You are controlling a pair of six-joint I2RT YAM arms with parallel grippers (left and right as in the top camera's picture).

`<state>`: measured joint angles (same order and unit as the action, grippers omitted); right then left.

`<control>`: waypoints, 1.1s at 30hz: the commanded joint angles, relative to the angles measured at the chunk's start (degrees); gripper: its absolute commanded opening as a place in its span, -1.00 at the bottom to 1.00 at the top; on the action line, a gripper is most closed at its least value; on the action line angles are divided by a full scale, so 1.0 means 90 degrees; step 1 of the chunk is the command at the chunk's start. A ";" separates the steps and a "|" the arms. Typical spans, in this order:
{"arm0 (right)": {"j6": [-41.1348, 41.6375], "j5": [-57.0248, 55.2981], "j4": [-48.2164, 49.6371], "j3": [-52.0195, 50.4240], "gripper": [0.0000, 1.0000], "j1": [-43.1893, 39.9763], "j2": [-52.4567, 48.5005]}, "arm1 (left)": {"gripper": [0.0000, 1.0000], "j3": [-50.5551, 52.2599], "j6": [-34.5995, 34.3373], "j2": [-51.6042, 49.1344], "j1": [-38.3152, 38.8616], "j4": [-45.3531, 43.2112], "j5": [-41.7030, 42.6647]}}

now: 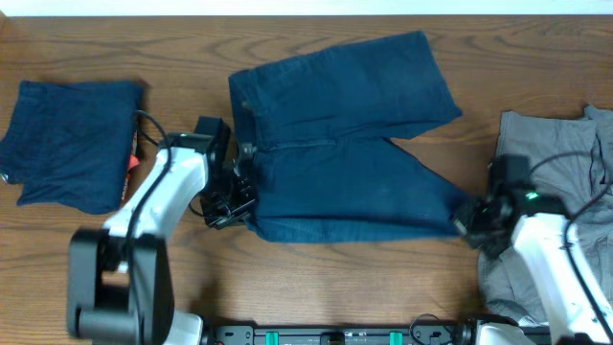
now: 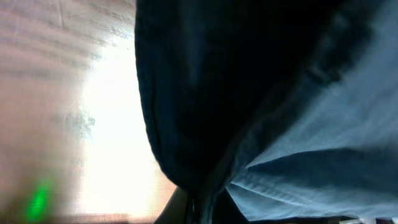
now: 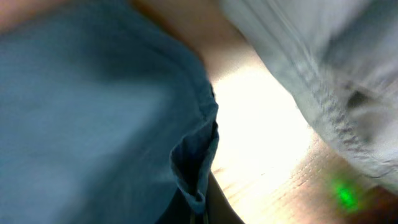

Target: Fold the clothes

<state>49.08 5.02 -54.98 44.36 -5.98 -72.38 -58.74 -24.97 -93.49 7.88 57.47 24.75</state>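
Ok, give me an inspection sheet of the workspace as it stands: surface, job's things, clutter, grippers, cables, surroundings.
Surface: wooden table, bare wood showing between the garments.
Job's things: spread navy shorts flat at centre; folded navy shorts at left; grey shorts bunched at right.
Clutter: small orange item beside the folded pair, partly hidden by the arm; cannot identify it.
Grippers: left gripper shut on the spread pair's waistband corner; right gripper shut on its leg hem.
Cables: black cables looping off each arm.
Surroundings: pale strip beyond the far edge; mounting rail at the near edge.
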 commanded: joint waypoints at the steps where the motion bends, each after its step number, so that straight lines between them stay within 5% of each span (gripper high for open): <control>1: -0.1124 -0.0568 -0.0393 0.0794 -0.98 -0.0376 0.0321 | -0.88 0.0015 0.0260 0.0923 -0.0044 0.0260 -0.0406; 8: -0.2025 -0.0687 -0.0896 0.1960 -0.98 -0.0505 0.0882 | -0.88 0.0015 0.0267 0.2727 -0.0044 0.0969 -0.0401; 15: -0.2667 -0.0593 -0.0041 0.3011 -0.98 -0.0418 0.1022 | -0.87 0.0015 -0.0143 0.3971 -0.0046 0.0670 -0.0872; 33: -0.2987 -0.0340 0.4112 0.3109 -0.98 0.1081 -0.1362 | -0.88 0.0015 -0.3218 0.2314 -0.0051 -0.0899 -0.3211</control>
<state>23.42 11.51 -20.91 70.57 4.08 -81.14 -58.78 -47.03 -70.32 8.75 49.17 10.20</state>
